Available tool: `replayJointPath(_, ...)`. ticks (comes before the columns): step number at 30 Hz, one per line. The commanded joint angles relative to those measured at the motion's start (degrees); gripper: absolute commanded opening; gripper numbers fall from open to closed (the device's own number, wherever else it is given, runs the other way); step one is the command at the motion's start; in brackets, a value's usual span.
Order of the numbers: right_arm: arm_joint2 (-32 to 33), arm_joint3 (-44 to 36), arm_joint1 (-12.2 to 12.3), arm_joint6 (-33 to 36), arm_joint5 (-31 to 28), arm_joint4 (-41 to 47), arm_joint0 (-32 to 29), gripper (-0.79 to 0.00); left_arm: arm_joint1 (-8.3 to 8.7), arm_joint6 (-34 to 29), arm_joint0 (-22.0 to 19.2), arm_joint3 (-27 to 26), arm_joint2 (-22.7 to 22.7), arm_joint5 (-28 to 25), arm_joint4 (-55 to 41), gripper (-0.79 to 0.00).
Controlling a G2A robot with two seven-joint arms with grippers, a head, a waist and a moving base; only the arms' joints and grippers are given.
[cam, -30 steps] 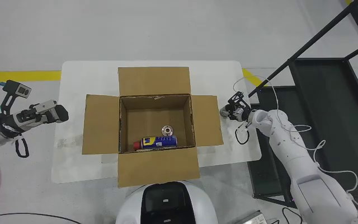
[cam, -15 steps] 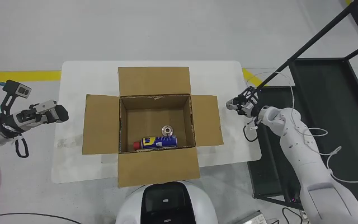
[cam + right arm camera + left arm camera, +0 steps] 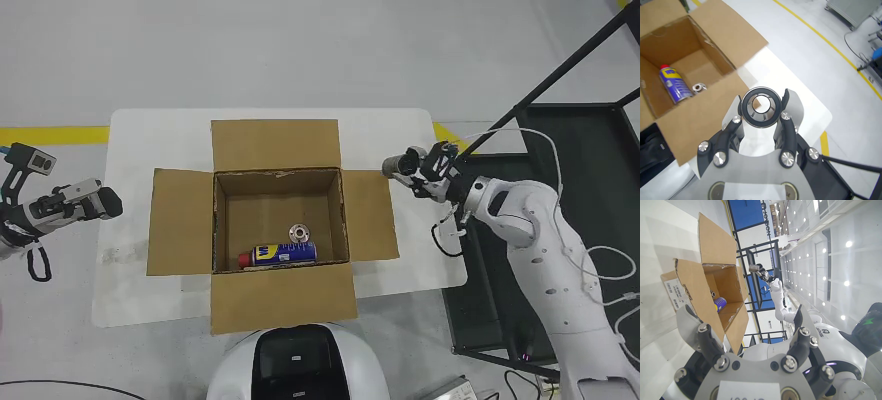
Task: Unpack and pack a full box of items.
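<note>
An open cardboard box [image 3: 180, 222] stands in the middle of the white table [image 3: 150, 130], all four flaps spread. Inside lie a blue spray can [image 3: 283, 254] with a red cap and a small metal flanged part [image 3: 298, 233]; the can [image 3: 675, 84] and the metal part [image 3: 699, 87] also show in the right wrist view. My right gripper [image 3: 405, 168] hangs above the box's right flap, shut on a hollow metal cylinder [image 3: 761, 107], seen end-on. My left gripper [image 3: 105, 203] is open, off the table's left edge; its fingers [image 3: 689, 316] hold nothing.
A dark metal rack [image 3: 570, 160] stands to the right of the table, close behind the right arm. Yellow floor tape [image 3: 50, 134] runs behind the table. Bare tabletop lies left and right of the box flaps.
My right gripper has risen from the table's right edge and moved left toward the box with the metal cylinder in it. The left arm has not moved.
</note>
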Motion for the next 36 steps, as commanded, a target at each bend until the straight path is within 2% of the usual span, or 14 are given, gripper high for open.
replayJointPath(1,-2.5,-3.1,-0.2,2.0,0.0,0.9,0.5,-0.785,0.0,0.0,0.0,0.0,0.0,0.0,0.0,0.0)
replayJointPath(4,-8.0,-5.4,-0.9,4.9,0.9,1.1,2.7,-0.785,0.0,0.0,0.0,0.0,0.0,0.0,0.0,0.0)
replayJointPath(9,-15.7,-4.8,-2.1,7.1,2.0,2.6,6.9,-0.785,0.0,0.0,0.0,0.0,0.0,0.0,0.0,0.0)
replayJointPath(29,-16.2,-4.5,-2.2,7.1,2.3,3.0,7.1,-0.785,0.0,0.0,0.0,0.0,0.0,0.0,0.0,0.0)
replayJointPath(32,-18.1,-3.7,-2.6,6.9,2.1,2.5,8.0,-0.785,0.0,0.0,0.0,0.0,0.0,0.0,0.0,0.0)
replayJointPath(36,-23.4,-0.2,-3.9,6.7,1.2,3.2,13.0,-0.785,0.0,0.0,0.0,0.0,0.0,0.0,0.0,0.0)
